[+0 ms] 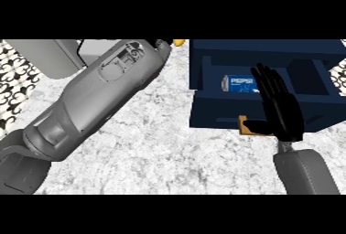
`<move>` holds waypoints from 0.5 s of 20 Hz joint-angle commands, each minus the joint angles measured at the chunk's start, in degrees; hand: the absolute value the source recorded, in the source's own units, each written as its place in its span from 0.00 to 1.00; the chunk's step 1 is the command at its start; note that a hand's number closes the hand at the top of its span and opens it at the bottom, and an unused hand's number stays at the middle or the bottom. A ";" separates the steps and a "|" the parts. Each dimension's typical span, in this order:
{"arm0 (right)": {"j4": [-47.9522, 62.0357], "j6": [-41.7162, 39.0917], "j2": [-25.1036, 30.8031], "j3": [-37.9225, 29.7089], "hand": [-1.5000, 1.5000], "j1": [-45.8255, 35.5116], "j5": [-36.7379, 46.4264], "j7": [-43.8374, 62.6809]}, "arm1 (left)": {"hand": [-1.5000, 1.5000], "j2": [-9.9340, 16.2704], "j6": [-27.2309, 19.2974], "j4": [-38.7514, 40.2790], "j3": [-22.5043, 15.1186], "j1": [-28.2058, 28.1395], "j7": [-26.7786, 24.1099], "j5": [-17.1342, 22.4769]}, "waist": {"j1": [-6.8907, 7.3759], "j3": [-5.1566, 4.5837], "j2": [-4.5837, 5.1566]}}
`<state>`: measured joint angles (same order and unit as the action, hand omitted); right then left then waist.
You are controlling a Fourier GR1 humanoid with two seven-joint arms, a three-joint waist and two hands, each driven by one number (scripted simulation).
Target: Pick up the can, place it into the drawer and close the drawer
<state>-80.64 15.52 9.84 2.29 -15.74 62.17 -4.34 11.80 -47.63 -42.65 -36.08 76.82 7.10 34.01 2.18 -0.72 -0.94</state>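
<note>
A blue Pepsi can [238,84] lies on its side inside the open dark blue drawer [216,114] at the upper right of the head view. My right hand [280,109] is open, its fingers straight and pointing away from me, over the drawer's front panel and just right of the can. Its thumb rests by the small brass handle [246,126] on the drawer front. My left forearm [94,100] stretches diagonally up across the left half of the view. The left hand itself is hidden past the forearm's end near the top.
The drawer sits in a dark blue cabinet block [270,50] on a grey speckled counter [169,151]. A grey box-like object [47,57] stands at the top left, beside a patterned tiled surface [13,87]. A small orange thing [178,42] shows at the top.
</note>
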 commanded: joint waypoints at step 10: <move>26.78 11.94 -0.71 -5.42 0.00 -13.15 4.61 -2.43 | 0.00 10.58 1.98 -15.10 -0.74 -9.74 6.42 -2.31 | 1.31 0.80 1.07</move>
<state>-62.64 23.51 10.09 -1.75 -27.15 66.53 -5.65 20.18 -45.58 -53.67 -36.22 70.51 12.20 32.54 3.23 -1.15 -1.05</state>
